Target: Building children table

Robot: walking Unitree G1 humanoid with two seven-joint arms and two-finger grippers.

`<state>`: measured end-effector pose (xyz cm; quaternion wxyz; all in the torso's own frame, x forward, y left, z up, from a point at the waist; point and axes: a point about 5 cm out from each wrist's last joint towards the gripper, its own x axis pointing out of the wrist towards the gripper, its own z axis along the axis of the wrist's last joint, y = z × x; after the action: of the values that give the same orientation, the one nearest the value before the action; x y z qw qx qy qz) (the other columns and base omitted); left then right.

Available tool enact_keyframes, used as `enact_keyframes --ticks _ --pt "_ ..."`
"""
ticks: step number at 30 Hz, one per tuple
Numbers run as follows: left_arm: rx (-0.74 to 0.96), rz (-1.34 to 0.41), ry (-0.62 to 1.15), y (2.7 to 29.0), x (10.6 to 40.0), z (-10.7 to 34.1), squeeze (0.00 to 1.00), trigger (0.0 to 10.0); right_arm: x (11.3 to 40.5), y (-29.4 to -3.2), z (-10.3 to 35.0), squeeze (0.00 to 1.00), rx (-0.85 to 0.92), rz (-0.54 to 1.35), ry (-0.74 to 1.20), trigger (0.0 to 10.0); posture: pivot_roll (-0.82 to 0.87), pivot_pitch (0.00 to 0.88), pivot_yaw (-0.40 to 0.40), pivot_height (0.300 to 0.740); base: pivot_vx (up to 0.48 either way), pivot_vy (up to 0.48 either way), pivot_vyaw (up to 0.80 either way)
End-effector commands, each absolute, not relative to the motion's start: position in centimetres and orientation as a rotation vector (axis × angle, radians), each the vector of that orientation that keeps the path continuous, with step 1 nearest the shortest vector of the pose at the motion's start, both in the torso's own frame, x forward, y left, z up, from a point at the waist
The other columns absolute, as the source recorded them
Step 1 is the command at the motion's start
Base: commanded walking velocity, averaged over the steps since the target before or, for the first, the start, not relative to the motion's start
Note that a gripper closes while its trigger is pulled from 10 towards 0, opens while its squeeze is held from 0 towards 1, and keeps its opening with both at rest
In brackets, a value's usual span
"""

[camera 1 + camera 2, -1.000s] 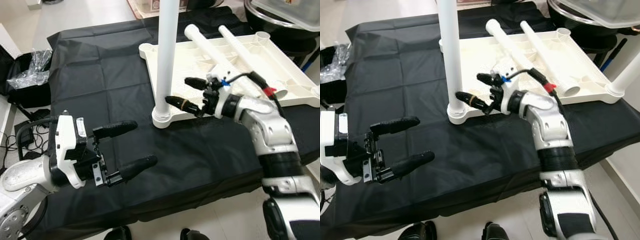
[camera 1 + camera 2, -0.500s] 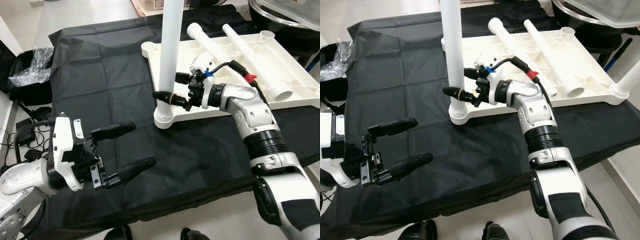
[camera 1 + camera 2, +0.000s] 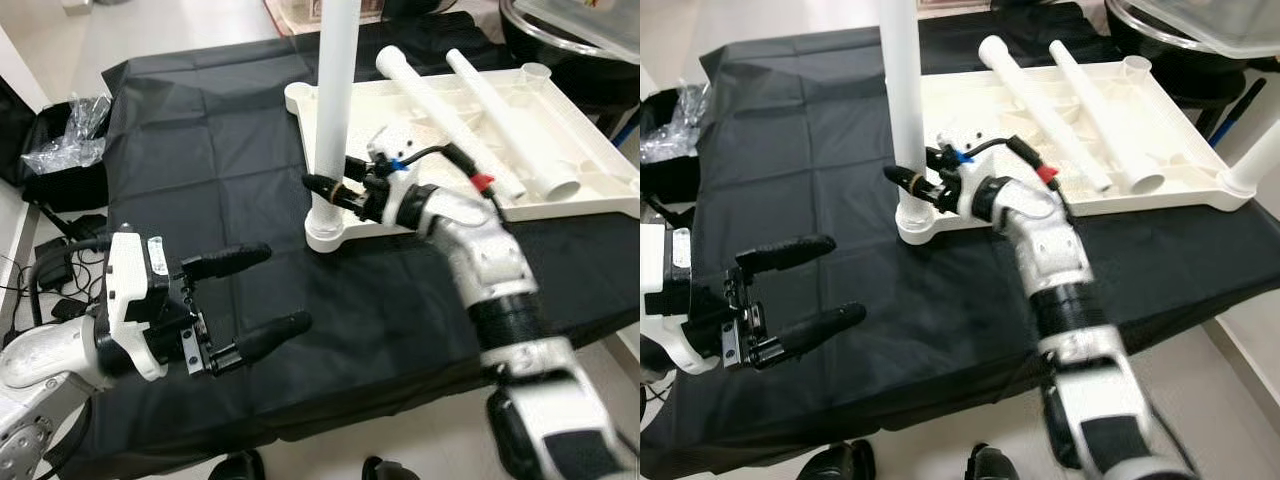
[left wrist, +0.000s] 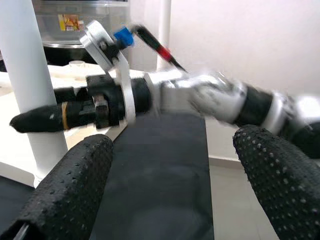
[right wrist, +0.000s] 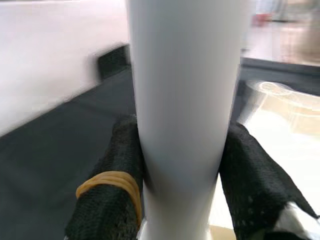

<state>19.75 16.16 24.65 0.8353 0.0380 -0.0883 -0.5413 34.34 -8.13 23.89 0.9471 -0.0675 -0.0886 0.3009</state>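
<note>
Right wrist view: leg [image 5: 182, 100] between tool [image 5: 182, 165] fingers.

A crumpled clear plastic bag [image 3: 62, 145] lies beside the black cloth [image 3: 200, 150].

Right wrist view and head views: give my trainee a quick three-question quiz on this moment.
1. True or false: the right gripper has its fingers on either side of the upright white plastic table leg.
2. How many loose white tubes lie on the upturned white plastic tabletop? A) one B) two C) four
3. Fill in: the left gripper hovers open over the black ____.

Key: 1 true; 2 B; 3 cloth.
</note>
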Motion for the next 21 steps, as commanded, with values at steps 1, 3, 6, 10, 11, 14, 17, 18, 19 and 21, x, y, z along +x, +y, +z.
enact_keyframes --ticks 1,3,6,10,11,14,17,18,19,21 --pt "0.099 -1.154 -0.185 16.1 19.6 24.6 0.0 10.0 34.1 -9.4 21.8 0.0 -0.158 0.409 -0.082 0.0 0.04 0.213 -0.019 0.74 0.0 0.0 0.0" --pt "0.095 -1.158 -0.19 16.0 19.7 24.6 0.0 10.0 32.5 -8.7 20.3 0.0 -0.134 0.298 -0.044 0.0 0.04 0.214 -0.017 0.74 0.0 0.0 0.0" --pt "0.096 -1.161 -0.195 15.8 19.9 24.6 0.0 10.0 31.5 -7.4 18.9 0.0 -0.12 0.292 -0.01 0.0 0.04 0.208 -0.017 0.74 0.0 0.0 0.0" --pt "0.095 -1.162 -0.199 15.8 19.9 24.7 0.0 10.0 31.3 -7.0 19.1 0.0 -0.114 0.297 -0.014 0.0 0.04 0.206 -0.019 0.74 0.0 0.0 0.0" --pt "0.099 -1.161 -0.198 15.8 19.9 24.7 0.0 10.0 31.4 -7.0 19.2 0.0 -0.114 0.299 -0.019 0.0 0.04 0.205 -0.02 0.74 0.0 0.0 0.0" --pt "0.101 -1.159 -0.2 15.8 20.0 24.8 0.0 10.0 31.4 -7.1 19.8 0.0 -0.145 0.319 -0.025 10.0 0.04 0.206 -0.017 0.74 0.0 0.0 0.0" --pt "0.098 -1.16 -0.202 15.8 20.0 24.8 0.0 10.0 31.4 -7.2 20.1 1.0 -0.105 0.353 -0.022 10.0 0.03 0.204 -0.013 0.74 0.0 0.0 0.0" --pt "0.098 -1.161 -0.202 15.8 20.0 24.8 0.0 10.0 31.4 -7.3 20.2 1.0 -0.08 0.373 -0.018 10.0 0.03 0.205 -0.013 0.74 0.0 0.0 0.0" --pt "0.098 -1.161 -0.202 15.8 20.0 24.8 0.0 10.0 31.4 -7.3 20.2 1.0 -0.08 0.373 -0.018 10.0 0.03 0.205 -0.013 0.74 0.0 0.0 0.0" --pt "0.098 -1.162 -0.203 15.8 20.0 24.8 0.0 10.0 31.4 -7.6 20.6 1.0 -0.07 0.397 -0.035 10.0 0.03 0.206 -0.013 0.74 0.0 0.0 0.0"
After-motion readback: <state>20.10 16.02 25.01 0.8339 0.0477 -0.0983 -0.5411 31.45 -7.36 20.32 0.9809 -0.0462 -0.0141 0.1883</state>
